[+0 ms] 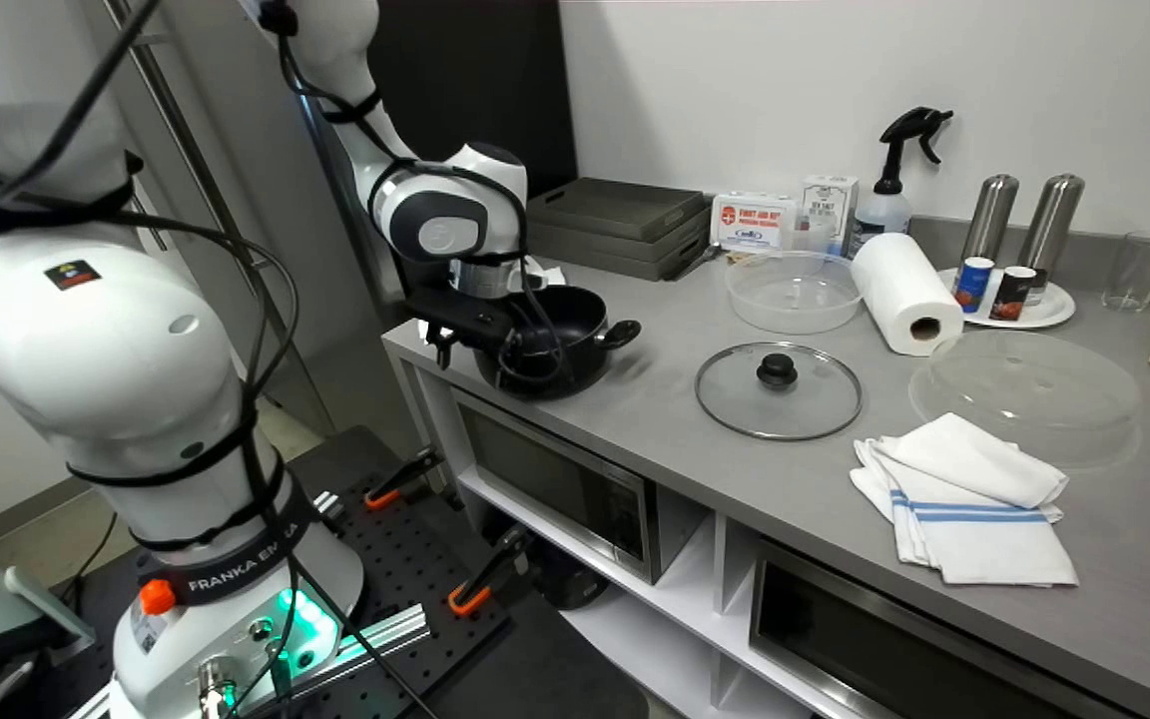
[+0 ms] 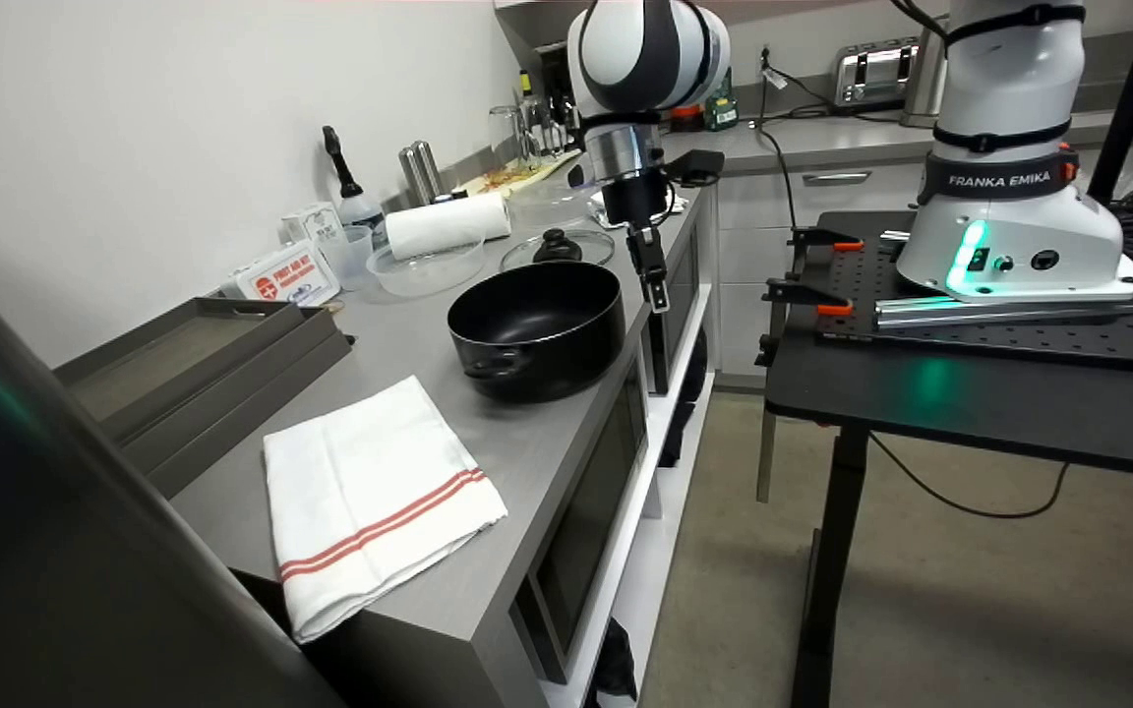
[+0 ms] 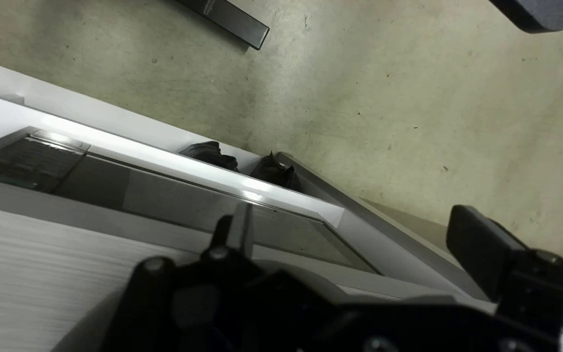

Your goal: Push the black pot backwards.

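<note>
The black pot [image 1: 575,312] stands upright on the grey counter near its front edge; it also shows in an exterior view [image 2: 542,339] with one side handle facing that camera. My gripper [image 2: 658,295] points down beside the pot's wall, on the side of the counter's front edge. In an exterior view the gripper [image 1: 475,361] and cables cover part of the pot; whether they touch cannot be told. In the wrist view the gripper's fingers [image 3: 355,237] are wide apart with nothing between them. I cannot make out the pot in the wrist view.
The glass lid [image 1: 780,391] lies on the counter beside the pot. Flat dark boxes [image 1: 620,215] are stacked by the wall. A red-striped towel [image 2: 380,501] and a blue-striped towel [image 1: 969,509] lie on the counter. A paper towel roll [image 1: 904,290] and clear covers stand further along.
</note>
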Tool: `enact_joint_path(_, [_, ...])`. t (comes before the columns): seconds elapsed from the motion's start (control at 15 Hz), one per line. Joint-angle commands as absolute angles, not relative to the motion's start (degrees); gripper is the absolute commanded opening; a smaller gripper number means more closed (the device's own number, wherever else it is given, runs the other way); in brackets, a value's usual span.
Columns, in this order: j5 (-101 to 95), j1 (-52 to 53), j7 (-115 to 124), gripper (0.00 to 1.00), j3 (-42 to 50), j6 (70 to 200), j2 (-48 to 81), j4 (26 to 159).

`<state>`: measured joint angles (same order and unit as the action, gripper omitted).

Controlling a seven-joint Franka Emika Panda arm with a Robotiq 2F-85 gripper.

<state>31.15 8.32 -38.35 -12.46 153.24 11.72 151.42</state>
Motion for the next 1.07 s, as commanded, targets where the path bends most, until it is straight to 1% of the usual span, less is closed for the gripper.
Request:
enact_joint_path(0.0, [29.81, 6.64, -36.99, 1.0, -15.37, 155.38, 16.16, 148.55])
enact_joint_path(0.47, [27.61, 4.16, -35.57, 1.0, -18.04, 156.49, 19.47, 146.02])
enact_joint_path(1.0, [25.41, 2.71, -34.29, 1.0, -19.3, 156.99, 19.85, 144.5])
